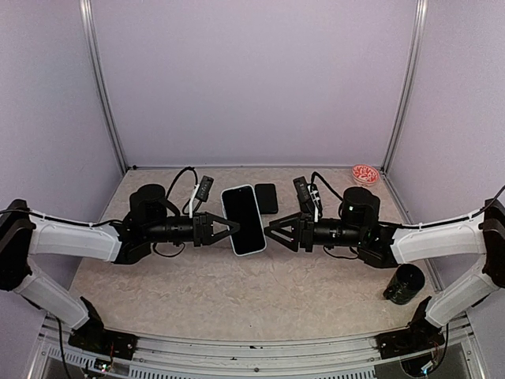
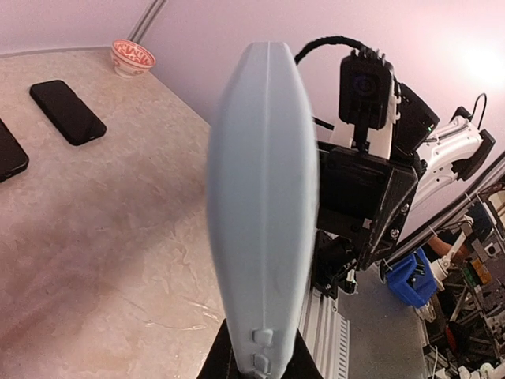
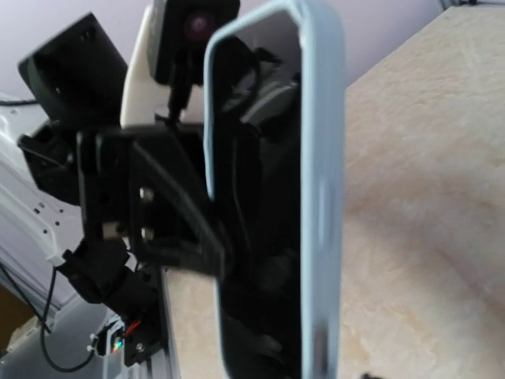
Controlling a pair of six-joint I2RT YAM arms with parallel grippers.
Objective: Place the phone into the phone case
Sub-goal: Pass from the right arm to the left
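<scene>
Grip check: my left tool (image 1: 230, 227) is clamped on the light-blue phone case (image 1: 243, 219), held off the counter (image 1: 197, 292). Right tool (image 1: 270, 230) stands apart beside it. Black slab phone (image 1: 267, 197) lies behind. I can't tell what fills the case's dark inside.

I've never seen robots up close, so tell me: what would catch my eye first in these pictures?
First, the pale blue phone case lifted above the middle of the table, gripped at one edge by the left hand, with the right hand right beside its other edge. Then a black phone lying on the table just behind it, and a small red-patterned bowl in the far right corner.
</scene>
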